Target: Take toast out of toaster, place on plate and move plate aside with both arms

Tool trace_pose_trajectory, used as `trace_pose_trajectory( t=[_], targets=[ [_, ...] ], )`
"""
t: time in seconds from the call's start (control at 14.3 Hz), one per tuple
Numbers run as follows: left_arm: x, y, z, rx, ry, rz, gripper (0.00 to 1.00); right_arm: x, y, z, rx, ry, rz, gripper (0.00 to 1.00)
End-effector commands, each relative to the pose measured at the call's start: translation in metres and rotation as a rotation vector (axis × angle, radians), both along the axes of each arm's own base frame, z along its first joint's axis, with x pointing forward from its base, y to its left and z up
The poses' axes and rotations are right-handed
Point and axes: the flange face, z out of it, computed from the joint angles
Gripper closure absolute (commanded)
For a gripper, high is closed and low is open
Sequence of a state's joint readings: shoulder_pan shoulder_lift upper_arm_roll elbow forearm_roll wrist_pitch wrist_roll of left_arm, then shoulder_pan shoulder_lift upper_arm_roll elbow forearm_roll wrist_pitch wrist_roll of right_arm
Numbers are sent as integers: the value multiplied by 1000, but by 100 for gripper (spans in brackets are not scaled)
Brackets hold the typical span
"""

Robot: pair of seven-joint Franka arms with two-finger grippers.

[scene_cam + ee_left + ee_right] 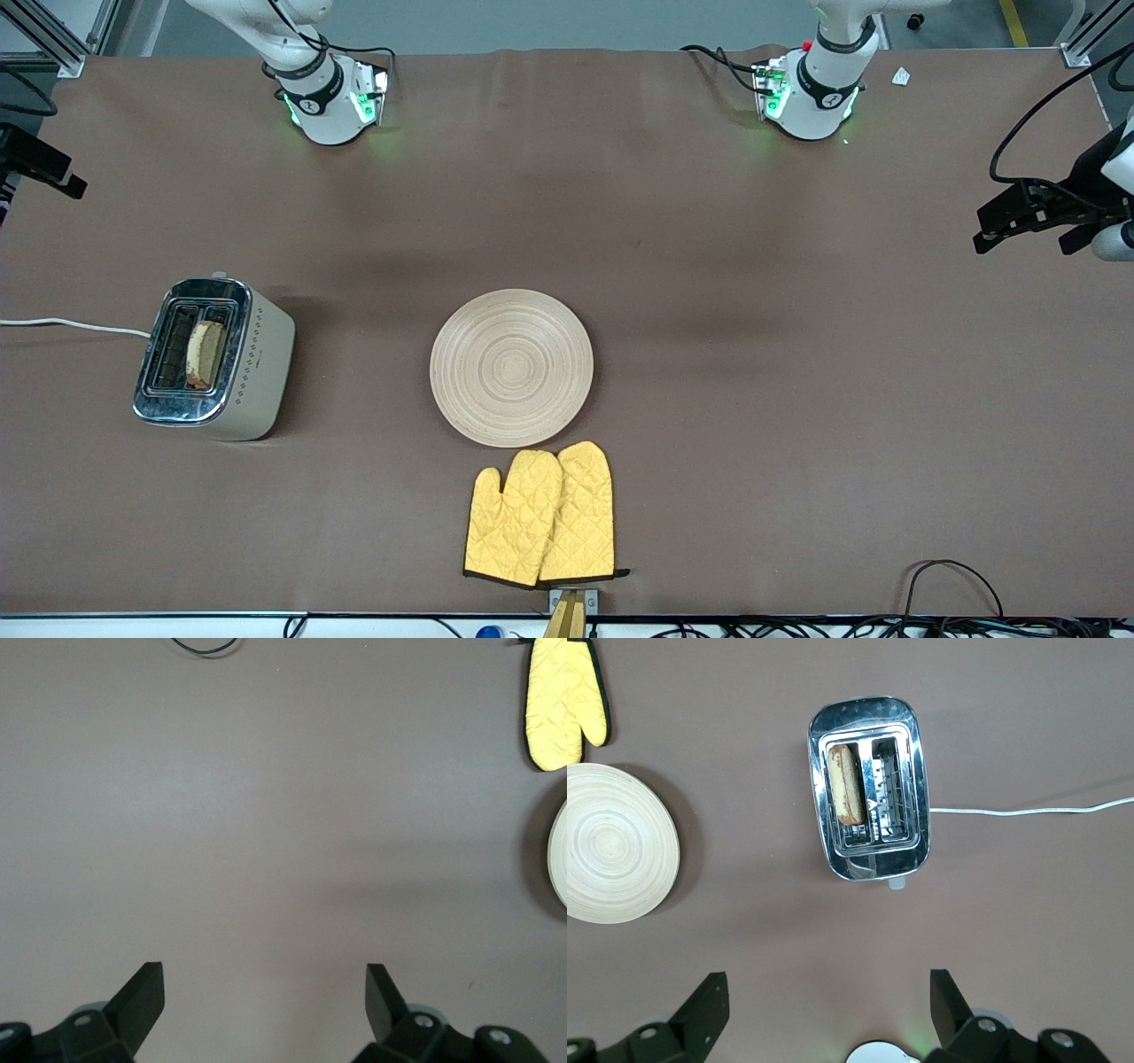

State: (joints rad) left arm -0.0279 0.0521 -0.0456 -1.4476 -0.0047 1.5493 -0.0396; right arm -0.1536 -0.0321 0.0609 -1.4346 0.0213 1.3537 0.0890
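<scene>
The toast [205,353] stands upright in the toaster [261,354], in the slot on the plate's side; the right wrist view also shows it [844,784]. The round beige plate [512,367] lies empty at the table's middle. My right gripper [828,988] is open and empty, high over the table by its own base, apart from the toaster [917,771] and plate [611,843]. My left gripper [264,979] is open and empty, high over bare table toward the left arm's end; the plate's edge [560,855] shows at that view's border.
Two yellow oven mitts [540,516] lie just nearer the front camera than the plate. The toaster's white cord [71,326] runs off the right arm's end. My black grippers stick in at both table ends. A cable loop [952,576] lies at the front edge.
</scene>
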Motion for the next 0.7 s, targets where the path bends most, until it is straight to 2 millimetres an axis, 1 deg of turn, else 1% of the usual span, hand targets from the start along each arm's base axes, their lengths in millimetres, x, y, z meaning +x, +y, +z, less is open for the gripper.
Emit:
trace_pose_trajectory(
  t=[0.0, 0.07, 0.21, 0.49, 0.63],
  targets=[
    [0, 2, 3, 6, -14, -4, 0, -7, -11, -6, -5, 44, -15, 0],
    [0, 2, 4, 6, -15, -4, 0, -7, -15, -7, -1, 45, -24, 0],
    [0, 2, 4, 6, -15, -4, 0, -6, -10, -10, -1, 48, -12, 0],
    [0, 2, 3, 6, -14, -4, 0, -7, -9, -10, -1, 56, -12, 0],
    [0, 2, 4, 6, -15, -4, 0, -6, -5, -16, 1, 65, -6, 0]
  ],
)
